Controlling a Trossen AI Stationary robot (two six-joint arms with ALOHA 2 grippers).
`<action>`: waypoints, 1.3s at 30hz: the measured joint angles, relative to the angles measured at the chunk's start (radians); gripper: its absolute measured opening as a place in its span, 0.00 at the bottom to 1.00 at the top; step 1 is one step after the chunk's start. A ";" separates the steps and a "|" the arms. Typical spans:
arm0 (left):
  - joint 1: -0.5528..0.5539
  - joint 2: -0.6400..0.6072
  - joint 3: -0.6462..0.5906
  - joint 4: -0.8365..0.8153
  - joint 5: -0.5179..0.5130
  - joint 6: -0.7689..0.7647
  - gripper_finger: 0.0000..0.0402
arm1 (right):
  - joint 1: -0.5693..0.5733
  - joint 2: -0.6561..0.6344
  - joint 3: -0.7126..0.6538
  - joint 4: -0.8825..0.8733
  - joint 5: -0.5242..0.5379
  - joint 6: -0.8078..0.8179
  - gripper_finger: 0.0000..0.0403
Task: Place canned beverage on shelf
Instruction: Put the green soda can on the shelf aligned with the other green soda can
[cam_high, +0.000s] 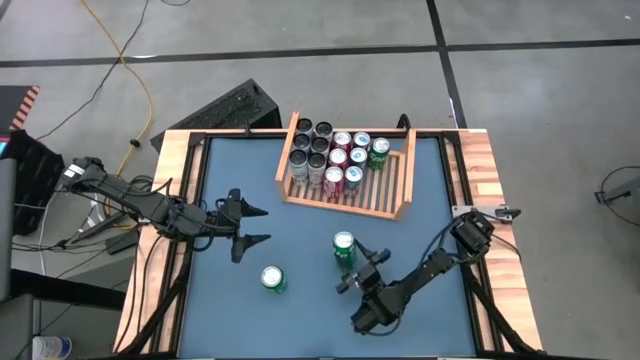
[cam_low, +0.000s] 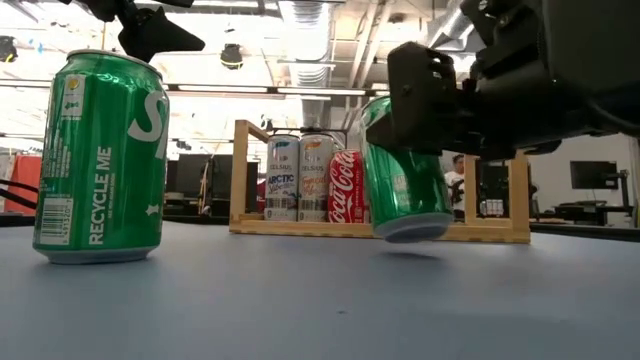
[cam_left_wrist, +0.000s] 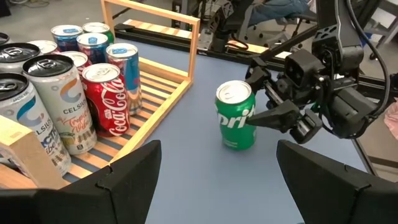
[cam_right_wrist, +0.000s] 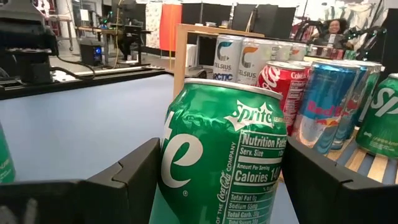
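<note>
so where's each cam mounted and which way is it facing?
High: overhead, straight down on the table; both arms, left gripper open and empty.
Low: table height, level toward the shelf; right gripper holds the Sprite can, tilted, off the tabletop.
Left wrist: over the table, across to the right arm; own fingers at bottom.
Right wrist: behind the held can, toward the shelf; own fingers flank it.
Shared: every view shows that can and the shelf.

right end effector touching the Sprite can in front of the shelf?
Touching. In the low view the right end effector clamps the Sprite can, which hangs tilted with its base clear of the table; the right wrist view shows both fingers against its sides.
</note>
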 joint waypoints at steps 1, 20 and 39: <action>0.000 0.000 0.000 0.000 0.000 0.000 0.76 | 0.001 0.000 0.000 0.000 -0.013 0.000 0.71; 0.000 0.000 0.000 -0.025 0.004 -0.005 0.76 | 0.019 -0.005 -0.032 0.120 -0.123 -0.070 0.73; 0.000 0.000 0.000 -0.026 0.034 -0.005 0.76 | 0.057 -0.002 0.055 0.097 -0.523 -0.217 0.98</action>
